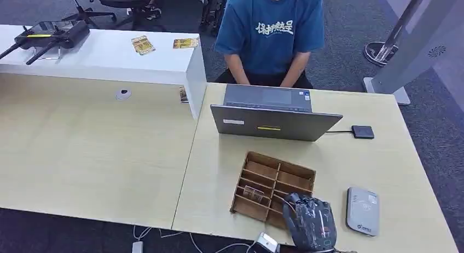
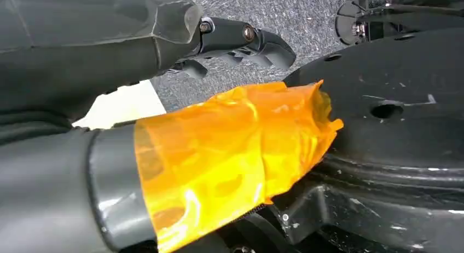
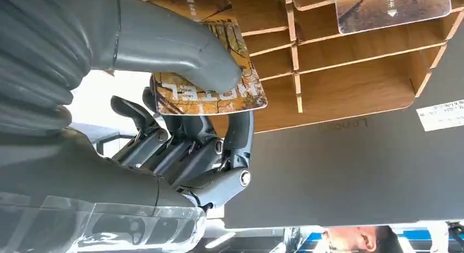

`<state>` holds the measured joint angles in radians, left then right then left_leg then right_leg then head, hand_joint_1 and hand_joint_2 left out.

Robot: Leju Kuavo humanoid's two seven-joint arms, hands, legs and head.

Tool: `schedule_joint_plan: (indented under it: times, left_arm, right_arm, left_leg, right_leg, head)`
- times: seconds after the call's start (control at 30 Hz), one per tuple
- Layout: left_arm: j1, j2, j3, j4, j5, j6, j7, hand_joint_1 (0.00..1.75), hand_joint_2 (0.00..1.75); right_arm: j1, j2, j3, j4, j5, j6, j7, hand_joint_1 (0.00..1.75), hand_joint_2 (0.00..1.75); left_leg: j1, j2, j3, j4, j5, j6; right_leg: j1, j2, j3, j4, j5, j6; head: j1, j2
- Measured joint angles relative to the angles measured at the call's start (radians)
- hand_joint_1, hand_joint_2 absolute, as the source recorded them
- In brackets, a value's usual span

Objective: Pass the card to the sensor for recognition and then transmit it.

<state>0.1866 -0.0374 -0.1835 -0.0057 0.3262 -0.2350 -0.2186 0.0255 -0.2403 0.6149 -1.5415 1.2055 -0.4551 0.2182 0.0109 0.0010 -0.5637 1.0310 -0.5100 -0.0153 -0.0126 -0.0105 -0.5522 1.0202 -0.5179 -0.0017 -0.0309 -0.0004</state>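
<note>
Card [image 3: 210,91] pinched in right hand [image 1: 310,223] at wooden organizer [image 1: 273,188]; sensor [image 1: 363,211] just right, scan and handover pending; left hand [image 2: 164,99] finger state unclear.

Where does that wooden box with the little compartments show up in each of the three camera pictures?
Head view: the wooden box lies on the table in front of the laptop, with the right hand at its near corner.
Left wrist view: not in it.
Right wrist view: the box spans the top, behind the card the hand pinches.
Shared landmark: the laptop's grey lid.
</note>
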Motion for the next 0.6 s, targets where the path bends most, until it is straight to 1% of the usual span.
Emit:
schedule_joint_plan:
  times: [0.07,0.1,0.17,0.2,0.23,0.27,0.3,0.4,0.43,0.5,0.53,0.57,0.6]
  left_arm:
    - [0.000,0.000,0.000,0.000,0.000,0.000,0.000,0.00,0.00]
    - [0.000,0.000,0.000,0.000,0.000,0.000,0.000,0.00,0.00]
    - [0.000,0.000,-0.002,0.000,0.000,0.000,-0.003,0.00,0.00]
    - [0.000,0.000,-0.006,0.000,0.000,0.000,-0.004,0.00,0.00]
    - [-0.001,0.000,-0.010,0.000,0.000,0.002,-0.005,0.00,0.00]
    - [-0.001,0.000,-0.013,0.000,0.000,0.002,-0.006,0.00,0.00]
    - [-0.002,0.000,-0.016,0.000,0.000,0.003,-0.006,0.00,0.00]
    - [-0.002,0.000,-0.024,0.000,0.000,0.003,-0.010,0.00,0.00]
    - [-0.002,0.000,-0.026,0.000,0.000,0.003,-0.011,0.00,0.00]
    - [-0.003,0.000,-0.028,0.000,0.000,0.005,-0.012,0.00,0.00]
    - [-0.003,0.000,-0.032,0.000,0.000,0.006,-0.013,0.00,0.00]
    - [-0.003,0.000,-0.037,0.000,0.000,0.006,-0.014,0.00,0.00]
    - [-0.004,0.000,-0.040,0.000,0.000,0.008,-0.014,0.00,0.00]
  right_arm:
    - [0.000,0.000,0.000,0.000,0.001,-0.005,-0.003,1.75,1.75]
    - [0.003,0.002,-0.001,-0.001,0.003,-0.030,-0.017,1.75,1.75]
    - [0.016,0.012,-0.008,-0.012,0.009,-0.124,-0.057,1.75,1.75]
    - [0.026,0.023,-0.014,-0.024,0.013,-0.176,-0.083,1.75,1.75]
    - [0.038,0.036,-0.024,-0.044,0.018,-0.211,-0.118,1.75,1.75]
    - [0.051,0.051,-0.038,-0.065,0.020,-0.227,-0.159,1.75,1.75]
    - [0.069,0.073,-0.060,-0.093,0.019,-0.231,-0.214,1.75,1.75]
    - [0.117,0.147,-0.139,-0.170,-0.020,-0.236,-0.379,1.75,1.75]
    - [0.130,0.170,-0.165,-0.192,-0.036,-0.237,-0.422,1.75,1.75]
    - [0.154,0.218,-0.218,-0.230,-0.086,-0.238,-0.515,1.75,1.75]
    - [0.168,0.248,-0.252,-0.251,-0.131,-0.238,-0.577,1.75,1.75]
    - [0.176,0.281,-0.286,-0.272,-0.167,-0.239,-0.622,1.75,1.75]
    - [0.181,0.305,-0.316,-0.288,-0.192,-0.241,-0.642,1.75,1.75]
  left_leg:
    - [0.000,0.000,0.000,0.000,0.000,0.000]
    - [0.000,0.000,0.000,0.000,0.000,0.000]
    - [0.000,0.000,0.000,0.000,0.000,0.000]
    - [0.000,0.000,0.000,0.000,0.000,0.000]
    - [0.000,0.000,0.000,0.000,0.000,0.000]
    - [0.000,0.000,0.000,0.000,0.000,0.000]
    - [0.000,0.000,0.000,0.000,0.000,0.000]
    - [0.000,0.000,0.000,0.000,0.000,0.000]
    - [0.000,0.000,0.000,0.000,0.000,0.000]
    - [0.000,0.000,0.000,0.000,0.000,0.000]
    - [0.000,0.000,0.000,0.000,0.000,0.000]
    - [0.000,0.000,0.000,0.000,0.000,-0.001]
    - [0.000,0.000,0.001,0.000,0.000,-0.001]
  right_leg:
    - [0.000,0.000,0.000,0.000,0.000,0.000]
    - [0.000,0.000,0.000,0.000,0.000,0.000]
    - [0.000,0.000,0.000,0.000,0.000,0.000]
    - [0.000,0.000,0.000,0.000,0.000,0.000]
    - [0.000,0.000,0.000,0.000,0.000,0.000]
    - [0.000,0.000,0.000,0.000,0.000,0.000]
    - [0.000,0.000,0.000,0.000,0.000,0.000]
    - [0.000,0.000,0.000,0.001,-0.001,-0.001]
    - [0.000,0.000,0.000,0.001,-0.001,-0.001]
    - [0.000,0.000,0.000,0.001,-0.001,-0.001]
    - [0.000,0.000,0.000,0.001,-0.001,-0.001]
    - [0.000,0.000,0.000,0.001,-0.001,-0.001]
    - [0.000,0.000,0.000,0.001,-0.001,-0.001]
  head:
    - [0.000,0.000]
    - [0.000,0.000]
    - [0.000,0.000]
    - [0.000,0.000]
    - [0.000,0.000]
    - [0.000,0.000]
    - [0.000,0.000]
    - [0.000,0.000]
    - [0.000,0.000]
    - [0.000,0.000]
    - [0.000,0.000]
    - [0.000,0.000]
    - [0.000,0.000]
